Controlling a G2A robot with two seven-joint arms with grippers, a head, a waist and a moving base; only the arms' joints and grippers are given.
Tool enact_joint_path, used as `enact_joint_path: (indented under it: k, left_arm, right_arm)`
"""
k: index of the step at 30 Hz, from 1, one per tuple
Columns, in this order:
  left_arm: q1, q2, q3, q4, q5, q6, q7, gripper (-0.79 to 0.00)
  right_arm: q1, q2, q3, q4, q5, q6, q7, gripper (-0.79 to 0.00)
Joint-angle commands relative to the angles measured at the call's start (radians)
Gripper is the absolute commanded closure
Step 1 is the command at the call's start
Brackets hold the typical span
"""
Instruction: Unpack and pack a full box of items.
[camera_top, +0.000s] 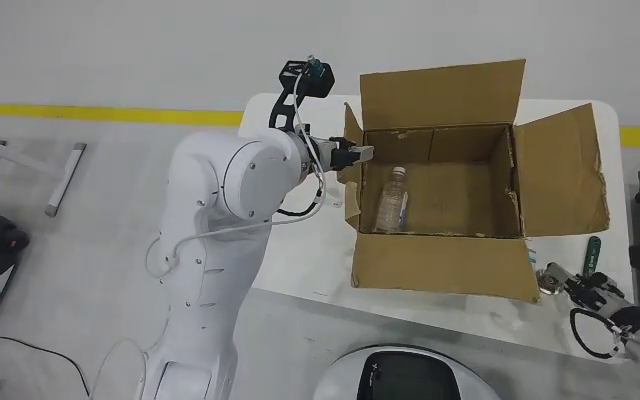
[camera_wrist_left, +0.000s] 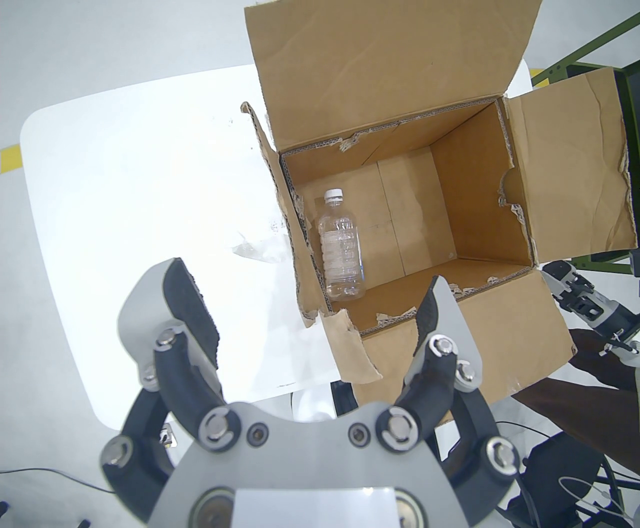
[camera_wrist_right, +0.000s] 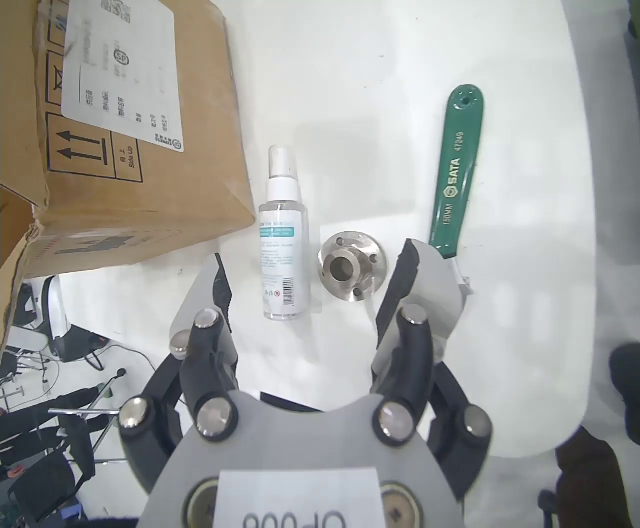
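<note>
An open cardboard box (camera_top: 440, 266) stands on the white table (camera_top: 300, 250) with its flaps spread out. A clear plastic bottle (camera_top: 392, 199) with a white cap lies on the box floor against the left wall; in the left wrist view the bottle (camera_wrist_left: 342, 246) is alone in the box (camera_wrist_left: 380, 65). My left gripper (camera_wrist_left: 306, 281) is open and empty, above the box's left corner (camera_top: 361, 153). My right gripper (camera_wrist_right: 315, 258) is open, just above a small spray bottle (camera_wrist_right: 281, 241) and a metal flange (camera_wrist_right: 352, 272) on the table beside the box (camera_wrist_right: 150, 200).
A green-handled wrench (camera_wrist_right: 457, 165) lies on the table past the flange, also seen at the right table edge (camera_top: 593, 250). The box's left wall edge is torn. Bare table lies left of the box (camera_wrist_left: 150, 175).
</note>
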Motion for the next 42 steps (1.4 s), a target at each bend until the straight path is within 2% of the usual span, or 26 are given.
enact_joint_path:
  k: [1, 19, 31, 42]
  left_arm:
    - [0.000, 0.000, 0.000, 0.000, 0.000, 0.000, 0.000, -0.785]
    - [0.000, 0.000, 0.000, 0.000, 0.000, 0.000, 0.000, -0.785]
    - [0.000, 0.000, 0.000, 0.000, 0.000, 0.000, 0.000, -0.785]
    - [0.000, 0.000, 0.000, 0.000, 0.000, 0.000, 0.000, -0.785]
  right_arm:
    - [0.011, 0.002, -0.019, 0.004, -0.018, 0.000, -0.002, -0.379]
    - [0.127, 0.012, -0.221, 0.073, -0.252, 0.078, -0.052, -0.366]
    - [0.115, 0.008, -0.213, 0.102, -0.132, 0.090, -0.105, -0.376]
    - [0.118, 0.014, -0.240, 0.094, -0.205, 0.099, -0.089, -0.379]
